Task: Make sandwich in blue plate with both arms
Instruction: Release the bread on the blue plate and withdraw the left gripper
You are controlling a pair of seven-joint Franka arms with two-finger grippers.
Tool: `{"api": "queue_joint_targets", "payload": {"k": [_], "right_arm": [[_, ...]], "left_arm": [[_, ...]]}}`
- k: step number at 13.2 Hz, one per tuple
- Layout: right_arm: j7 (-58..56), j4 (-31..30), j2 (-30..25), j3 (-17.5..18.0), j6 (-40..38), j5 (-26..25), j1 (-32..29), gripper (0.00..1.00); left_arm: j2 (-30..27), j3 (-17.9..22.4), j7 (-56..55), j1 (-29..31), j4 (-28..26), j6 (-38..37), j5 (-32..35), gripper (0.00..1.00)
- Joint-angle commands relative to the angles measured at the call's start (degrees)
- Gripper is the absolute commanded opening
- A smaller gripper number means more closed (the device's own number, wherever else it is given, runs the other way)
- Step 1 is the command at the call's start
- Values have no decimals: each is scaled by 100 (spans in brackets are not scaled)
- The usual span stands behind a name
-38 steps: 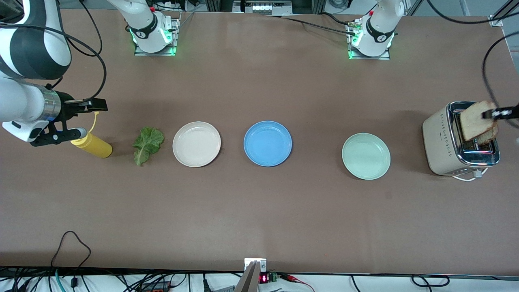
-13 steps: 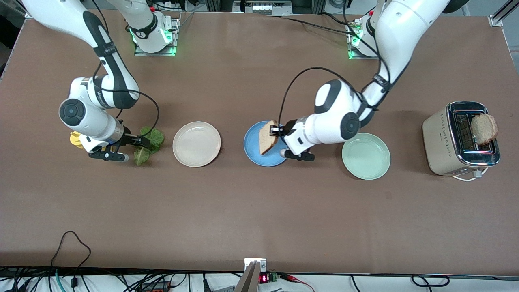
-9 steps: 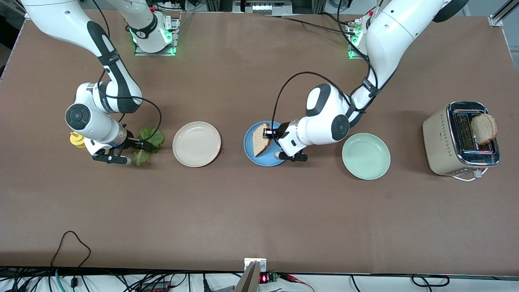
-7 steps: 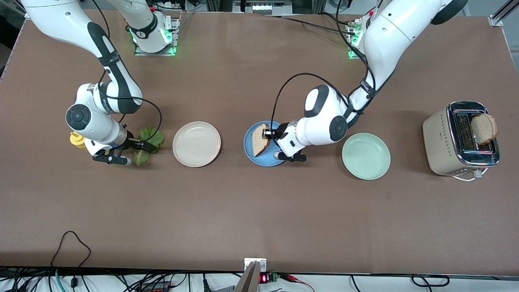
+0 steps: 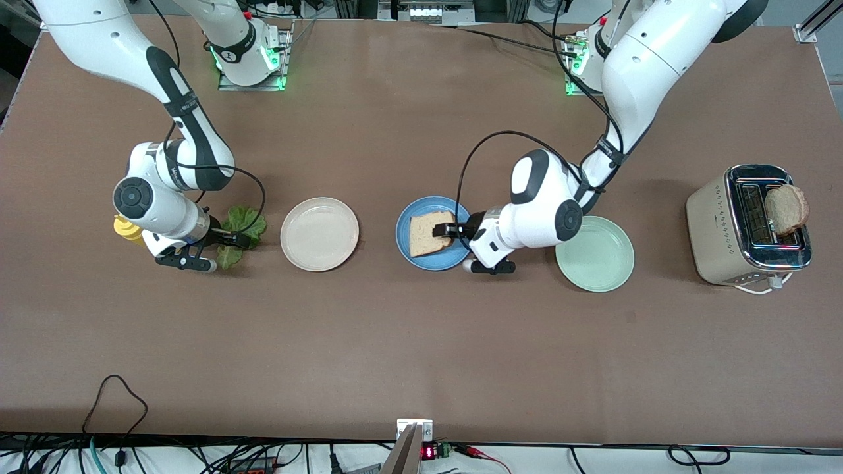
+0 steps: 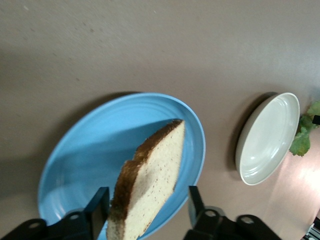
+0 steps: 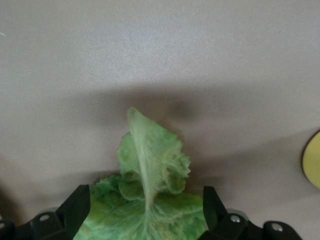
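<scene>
Risk | my left claw (image 6: 145, 212) released, bread slice (image 5: 430, 233) may slide off blue plate (image 5: 407, 252) | right claw (image 7: 145, 212) spread astride lettuce (image 7: 150, 200).

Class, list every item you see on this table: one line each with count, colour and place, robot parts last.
bread slices: 2, tan; one on the blue plate, one sticking out of the toaster
blue plate: 1, mid-table
lettuce leaf: 1, green, beside the cream plate
cream plate: 1
mint plate: 1, between blue plate and toaster
toaster: 1, cream and chrome
yellow bottle: 1, beside the lettuce
left gripper: open, over the bread
right gripper: open, astride the lettuce
</scene>
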Motion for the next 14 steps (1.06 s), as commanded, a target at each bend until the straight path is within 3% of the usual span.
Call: {"api": "queue_joint_targets", "payload": {"k": [1,3,5,7,10,14], "right_arm": [[66,137,75,20,-2,-73,-26,77],[57,137,75,20,-2,-73,-26,52],[48,137,75,20,-2,-82,-26,33],[22,137,75,20,-11,-82,-17,17],[-22,154,22,20,-46,-90,18,1],[22,250,-328,64,-614,-56,44,0]], "left_arm": [[-55,53,604,218,27,-36,-62,100],[-344,62,641,412,-26,-281,-62,100],[-748,289,623,475,44,-763,94,100],[-986,615,614,492,245,-1194,1345,100],[-1172,694,570,773,579,-1844,2510,100],[-1321,782,570,1300,1456,-3056,2996,100]]}}
